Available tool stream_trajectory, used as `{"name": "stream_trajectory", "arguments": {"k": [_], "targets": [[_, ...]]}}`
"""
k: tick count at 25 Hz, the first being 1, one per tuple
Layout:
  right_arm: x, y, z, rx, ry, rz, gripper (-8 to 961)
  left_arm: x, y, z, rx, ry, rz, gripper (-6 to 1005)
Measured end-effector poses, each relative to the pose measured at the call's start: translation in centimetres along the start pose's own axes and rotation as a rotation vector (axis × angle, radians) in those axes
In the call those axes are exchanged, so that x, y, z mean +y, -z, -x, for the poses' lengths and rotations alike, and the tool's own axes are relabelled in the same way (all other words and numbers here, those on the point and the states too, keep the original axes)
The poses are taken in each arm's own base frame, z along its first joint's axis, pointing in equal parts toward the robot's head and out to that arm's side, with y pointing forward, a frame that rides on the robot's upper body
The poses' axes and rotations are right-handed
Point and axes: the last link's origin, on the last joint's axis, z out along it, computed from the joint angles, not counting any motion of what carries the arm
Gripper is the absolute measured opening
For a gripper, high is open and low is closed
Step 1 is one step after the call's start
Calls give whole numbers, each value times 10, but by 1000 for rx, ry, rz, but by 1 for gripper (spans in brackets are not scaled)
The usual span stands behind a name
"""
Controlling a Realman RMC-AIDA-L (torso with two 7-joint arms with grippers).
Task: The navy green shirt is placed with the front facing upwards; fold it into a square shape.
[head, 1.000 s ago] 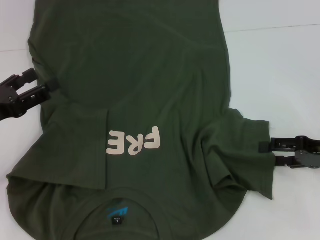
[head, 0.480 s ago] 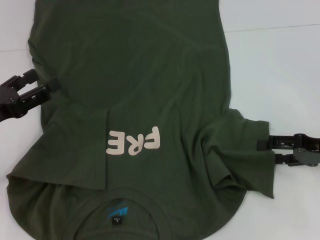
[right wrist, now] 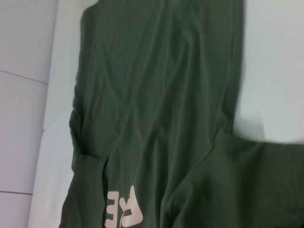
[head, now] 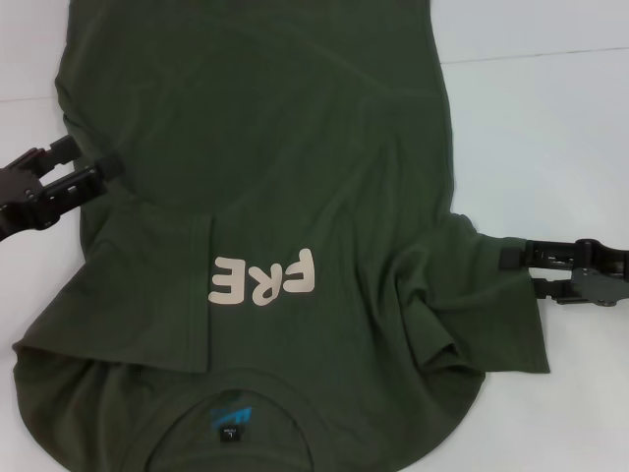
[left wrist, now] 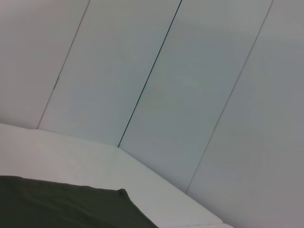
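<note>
**Sleeve Fold, Right Side: Gripper-to-Garment Alignment**

The navy green shirt (head: pixel 295 197) lies flat on the white table (head: pixel 550 118), front up. Its collar and blue neck label (head: pixel 229 417) are nearest the robot, and its long axis runs away from the robot toward the hem. The left side is already folded inward; its edge covers part of the pale chest lettering (head: pixel 263 278), leaving "FRE" visible.

The right sleeve (head: pixel 491 305) is not yet folded and spreads outward toward the right gripper (head: pixel 516 270). This gripper is at table level with its fingers straddling the sleeve's outer edge. The jaws appear parted around the cloth; a firm pinch is not confirmed. The sleeve lies directly inboard of these jaws, so the right arm is the nearer one for the coming fold, judged to travel leftward across the long axis.

Farther out, the left gripper (head: pixel 103 167) hovers well above the left folded edge, jaws released, holding nothing.
</note>
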Motion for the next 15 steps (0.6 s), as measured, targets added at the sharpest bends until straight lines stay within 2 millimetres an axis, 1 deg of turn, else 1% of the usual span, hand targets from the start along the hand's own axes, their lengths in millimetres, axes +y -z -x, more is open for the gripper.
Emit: {"name": "stream_trajectory", "arguments": {"k": [3, 15], "targets": [[0, 0, -1, 5, -1, 1, 940, 0, -1, 0, 0, 1, 2, 904], [-10, 6, -12, 35, -31, -38, 940, 1, 0, 0, 3, 2, 7, 903]]}}
